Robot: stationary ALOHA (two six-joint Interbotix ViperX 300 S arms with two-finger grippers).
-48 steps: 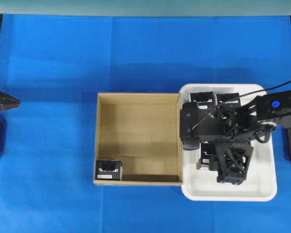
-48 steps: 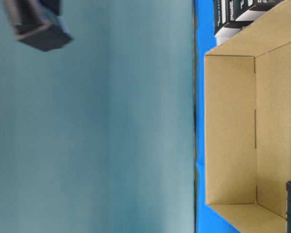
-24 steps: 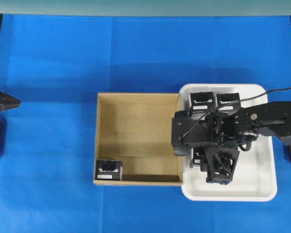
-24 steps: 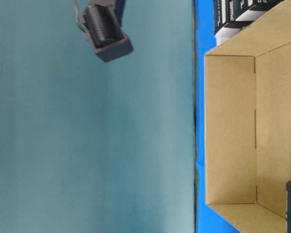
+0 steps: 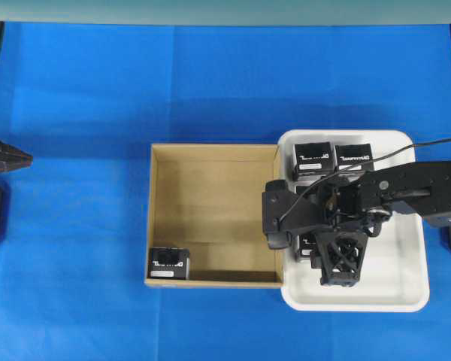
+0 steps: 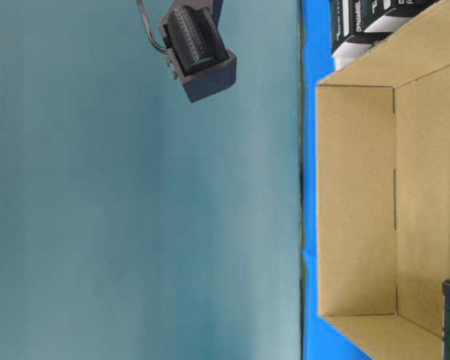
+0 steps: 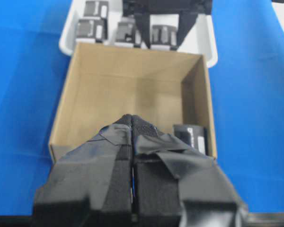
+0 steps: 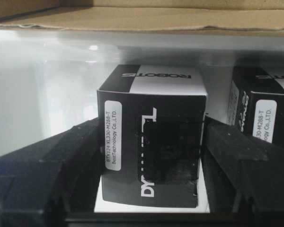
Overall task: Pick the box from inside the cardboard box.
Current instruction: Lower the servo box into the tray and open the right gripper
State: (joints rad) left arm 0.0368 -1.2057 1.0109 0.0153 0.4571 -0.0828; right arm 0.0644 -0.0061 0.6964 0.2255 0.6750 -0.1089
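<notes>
Since a second ago the right arm has stretched leftward over the white plastic tray (image 5: 406,293), its wrist housing now overlapping the tray's left rim beside the right wall of the cardboard box (image 5: 154,218); in the table-level view the same housing has swung from the top left corner toward the middle of the top edge. The left arm has not shifted. The right gripper (image 8: 154,156) stands partly open, its two black fingers (image 8: 47,165) flanking a black box in the tray (image 8: 151,142) printed with white lettering and a white label strip; the fingers sit just beside the box's side faces, and whether they press on it cannot be told. A second identical box (image 8: 262,113) stands just to its right in the wrist view, and from overhead two more boxes (image 5: 313,156) sit side by side along the tray's far rim. The left gripper (image 7: 132,142) has its tape-wrapped fingers pressed together with nothing between them, parked at the left edge of the blue table (image 5: 75,90), well apart from the carton. The box (image 5: 170,264) of the task rests on the carton floor in the near left corner, close against both walls, untouched. The rest of the carton floor is bare, as is the tray's near right portion.
</notes>
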